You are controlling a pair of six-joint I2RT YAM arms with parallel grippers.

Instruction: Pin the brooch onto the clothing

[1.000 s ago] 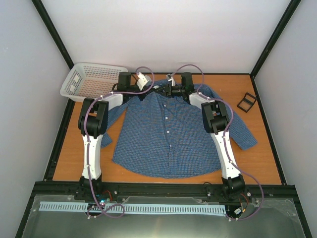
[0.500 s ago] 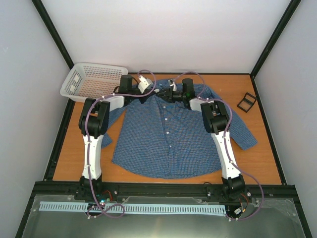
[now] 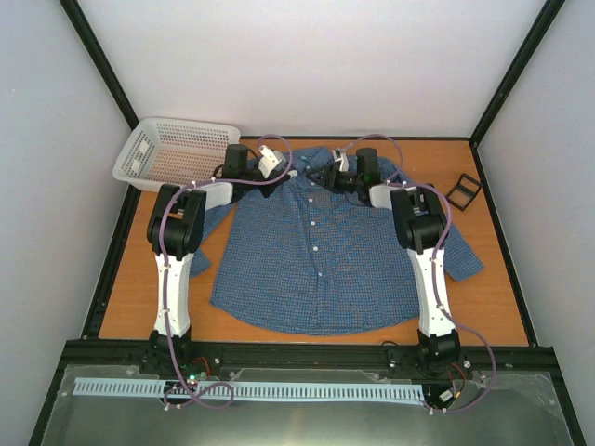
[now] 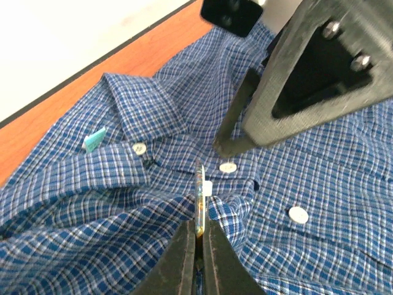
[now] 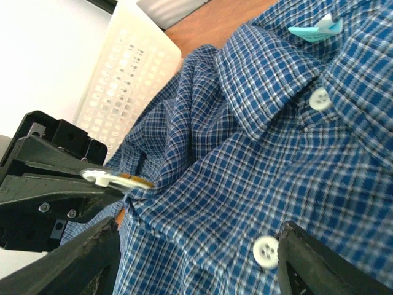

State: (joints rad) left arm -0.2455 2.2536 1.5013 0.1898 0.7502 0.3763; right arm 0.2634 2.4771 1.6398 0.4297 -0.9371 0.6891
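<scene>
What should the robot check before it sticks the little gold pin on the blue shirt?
1. Left pincer shut tight on the brooch: ok.
2. Brooch down at the shirt front, below the collar: ok.
3. Right pincer open and holding nothing: ok.
4. Cloth smooth under the brooch: not ok, it is bunched up.
5. Pin already through the cloth: cannot tell.

clothing (image 3: 316,260): blue with a fine white check all over
buttons (image 4: 298,214): white, in a row down the front
brooch (image 4: 199,206): golden-brown, shiny metal
collar tag (image 5: 310,31): teal
basket (image 3: 139,153): white, perforated lattice, at the table's far left corner
table (image 3: 130,297): orange-brown wood tone
box (image 3: 462,190): black, near the table's right edge
</scene>
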